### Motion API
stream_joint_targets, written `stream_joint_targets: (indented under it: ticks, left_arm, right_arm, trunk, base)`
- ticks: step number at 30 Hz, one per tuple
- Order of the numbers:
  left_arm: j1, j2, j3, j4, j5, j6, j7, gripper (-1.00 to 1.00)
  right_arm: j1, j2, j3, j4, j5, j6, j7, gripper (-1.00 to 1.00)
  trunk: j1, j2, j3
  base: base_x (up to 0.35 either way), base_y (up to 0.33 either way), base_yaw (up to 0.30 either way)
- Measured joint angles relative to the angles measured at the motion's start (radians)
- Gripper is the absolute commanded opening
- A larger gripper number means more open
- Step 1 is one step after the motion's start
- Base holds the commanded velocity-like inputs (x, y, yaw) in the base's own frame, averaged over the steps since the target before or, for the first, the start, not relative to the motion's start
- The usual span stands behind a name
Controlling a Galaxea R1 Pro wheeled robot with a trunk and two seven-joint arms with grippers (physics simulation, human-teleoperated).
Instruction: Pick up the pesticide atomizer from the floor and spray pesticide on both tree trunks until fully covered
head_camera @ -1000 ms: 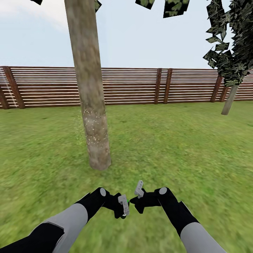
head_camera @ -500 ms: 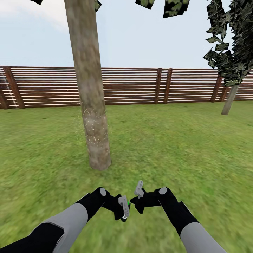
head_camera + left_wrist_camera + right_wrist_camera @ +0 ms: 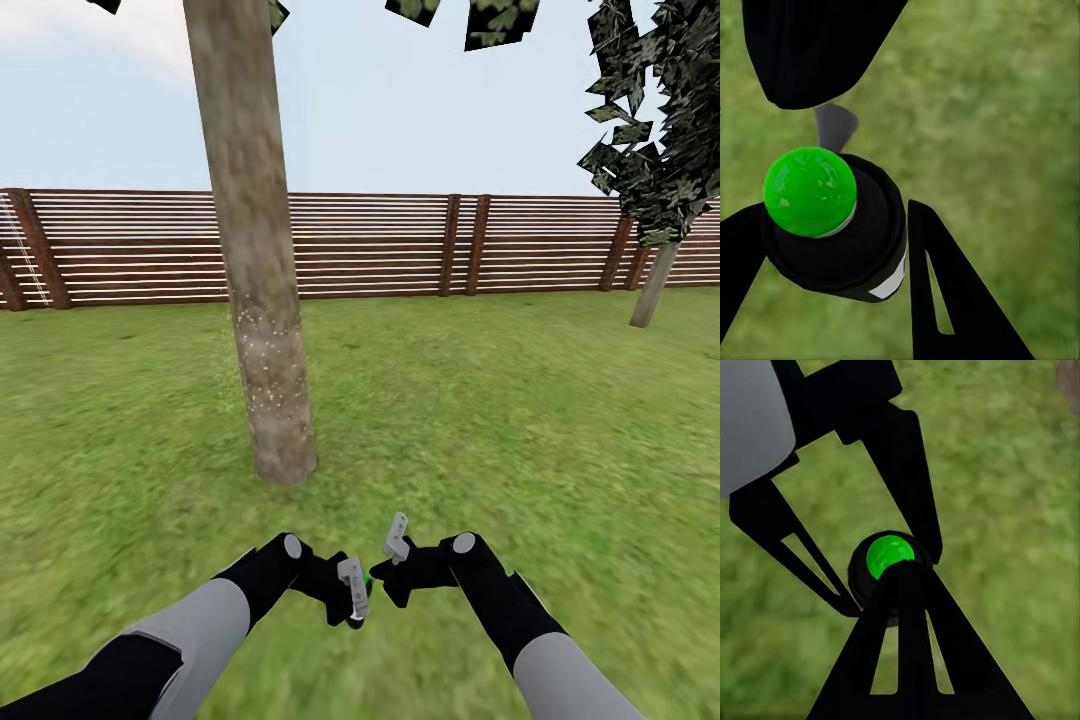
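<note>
Step in hand, as judged: spraying of the near tree [image 3: 255, 250]. Whitish pesticide speckles [image 3: 262, 370] are seen on the lower trunk only; the upper trunk is bare, so coverage looks partial.

Pesticide atomizer [image 3: 832, 225] is held low between the two arms, near the robot, above the lawn [image 3: 480, 400]. In the left wrist view it sits between the fingers [image 3: 945, 300] of the left gripper [image 3: 825, 247], which are closed against its dark body. In the right wrist view the same green-capped item [image 3: 889, 556] is seen just beyond the right gripper [image 3: 904, 577]; whether the right fingers are closed on it or merely beside it cannot be told.

Next move, as judged: atomizer is to be moved away to the left with the left gripper, at about the same low height, then the base is to be driven to the second tree [image 3: 655, 280], far right by the fence [image 3: 400, 245].

Materials and shapes:
- Atomizer: round black matte body, glossy bright green domed cap, small white patch on the side.
- Fingers: flat black triangular blades with slotted cut-outs.
- Trunk: thick, straight, slightly leaning, mottled grey-brown bark.
- Fence: brown horizontal wooden slats, darker posts.
- Lawn: patchy green grass, blurred texture.
- Leaves: flat dark green angular patches.
</note>
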Motion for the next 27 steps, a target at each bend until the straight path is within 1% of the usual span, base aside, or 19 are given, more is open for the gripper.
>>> stream_joint_targets:
  ticks: [15,17,19,20,21,22,23,24,25,26,27]
  left_arm:
    - [0.000,0.000,0.002,0.000,0.000,-0.003,0.002,-1.00]
    - [0.000,0.000,0.004,0.000,-0.005,0.016,0.001,-1.00]
    - [0.000,0.000,0.004,0.000,-0.010,0.075,0.001,-1.00]
    - [-0.001,0.007,0.002,0.000,-0.014,0.102,0.001,-1.00]
    - [-0.003,0.034,0.001,0.000,-0.034,0.119,0.000,-1.00]
    - [-0.004,0.068,-0.001,0.001,-0.077,0.128,-0.001,-1.00]
    - [-0.004,0.096,-0.002,0.001,-0.109,0.141,-0.001,-1.00]
    - [-0.004,0.116,0.000,0.001,-0.124,0.158,-0.001,-1.00]
    - [-0.005,0.134,0.001,0.001,-0.131,0.168,-0.001,-1.00]
    - [-0.005,0.171,0.005,0.001,-0.132,0.172,-0.001,-1.00]
    - [-0.004,0.210,0.001,0.003,-0.134,0.171,-0.001,-1.00]
  right_arm:
    - [0.000,-0.001,0.000,0.000,0.000,0.000,0.000,-1.00]
    - [0.000,-0.002,0.000,0.000,0.000,0.000,0.000,-1.00]
    - [0.000,-0.003,0.000,0.000,0.000,0.000,0.000,-1.00]
    - [0.000,-0.003,0.000,0.000,0.000,0.000,0.000,-1.00]
    - [0.000,-0.003,0.000,0.000,0.000,0.000,0.000,-1.00]
    - [0.000,-0.003,0.000,0.001,0.000,0.000,0.000,-1.00]
    - [0.000,-0.003,0.000,0.001,0.000,0.000,0.000,-1.00]
    - [0.000,-0.003,0.000,0.001,0.000,0.000,0.000,-1.00]
    - [0.000,-0.003,0.000,0.001,0.000,0.000,0.000,-1.00]
    - [0.000,-0.003,0.000,0.002,0.000,0.000,0.000,-1.00]
    - [0.000,-0.004,-0.001,0.003,0.000,0.000,0.000,-1.00]
  trunk:
    - [0.000,0.000,0.000]
    - [0.000,0.000,0.000]
    - [0.000,0.000,0.000]
    - [0.000,0.000,0.000]
    - [0.000,0.000,0.000]
    - [0.000,0.000,0.000]
    - [0.000,0.000,0.000]
    - [0.000,0.000,0.000]
    - [0.000,0.000,0.000]
    - [0.000,0.000,0.000]
    - [0.000,0.000,0.000]
  base:
    - [0.000,0.000,0.000]
    - [0.000,0.000,0.000]
    - [0.000,0.000,0.000]
    - [0.000,0.000,0.000]
    - [0.000,0.000,0.000]
    - [0.000,0.000,0.000]
    - [0.000,0.000,0.000]
    - [0.000,0.000,0.000]
    - [0.000,0.000,0.000]
    - [0.000,0.000,0.000]
    - [0.000,0.000,0.000]
